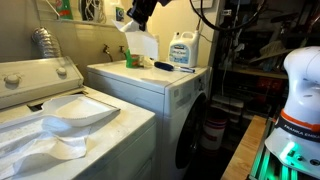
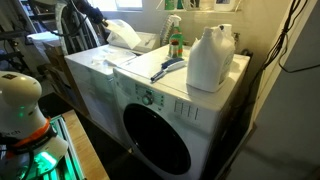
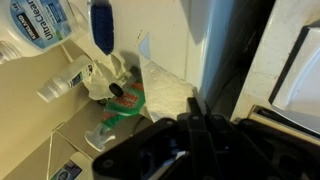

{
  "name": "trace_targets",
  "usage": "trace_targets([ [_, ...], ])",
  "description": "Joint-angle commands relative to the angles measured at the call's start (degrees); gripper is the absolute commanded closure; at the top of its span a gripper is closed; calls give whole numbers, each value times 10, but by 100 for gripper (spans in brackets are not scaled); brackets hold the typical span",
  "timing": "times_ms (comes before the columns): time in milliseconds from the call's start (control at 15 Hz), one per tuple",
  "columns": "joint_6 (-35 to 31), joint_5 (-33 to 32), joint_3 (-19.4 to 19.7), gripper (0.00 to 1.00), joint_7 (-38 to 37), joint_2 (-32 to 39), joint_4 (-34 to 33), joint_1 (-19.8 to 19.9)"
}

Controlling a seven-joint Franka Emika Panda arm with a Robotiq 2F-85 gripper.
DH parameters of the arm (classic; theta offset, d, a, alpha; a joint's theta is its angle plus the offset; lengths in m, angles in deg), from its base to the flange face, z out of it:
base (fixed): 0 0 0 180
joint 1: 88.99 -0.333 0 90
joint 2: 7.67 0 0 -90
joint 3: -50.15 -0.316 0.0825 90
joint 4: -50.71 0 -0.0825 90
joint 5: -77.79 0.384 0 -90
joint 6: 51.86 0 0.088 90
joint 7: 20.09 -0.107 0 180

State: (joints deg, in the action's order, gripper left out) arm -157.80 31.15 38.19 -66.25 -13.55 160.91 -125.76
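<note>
My gripper [image 1: 139, 14] hangs high above the top-load washer, beside the white front-load machine [image 1: 150, 90] with a white jug [image 1: 141, 45] and a green spray bottle [image 1: 128, 58]. In the wrist view its two black fingers [image 3: 195, 110] are pressed together with a thin white sheet between them. Beyond them in that view are the green spray bottle [image 3: 120, 95], a blue-handled brush [image 3: 100, 25] and a detergent bottle with a blue label [image 3: 30, 30]. An exterior view shows the jug [image 2: 210, 58], the spray bottle [image 2: 176, 38] and the brush [image 2: 170, 68] on the machine top.
A detergent bottle [image 1: 181, 50] and the brush [image 1: 165, 66] sit on the front-loader's top. A top-load washer [image 1: 60, 115] with white items stands beside it. A wall rises behind. A white round device with green light [image 1: 298, 95] stands on the floor side.
</note>
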Motion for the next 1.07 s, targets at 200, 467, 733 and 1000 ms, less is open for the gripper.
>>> trace_targets([
  [200,-108,-4,-43,100,16,-99,173,111],
  [467,-81,5,-74,99,10,-58,115,135],
  [733,-87,-10,-76,100,20,-58,119,142],
  [1000,-134,-12,-57,100,83,-67,148,172],
])
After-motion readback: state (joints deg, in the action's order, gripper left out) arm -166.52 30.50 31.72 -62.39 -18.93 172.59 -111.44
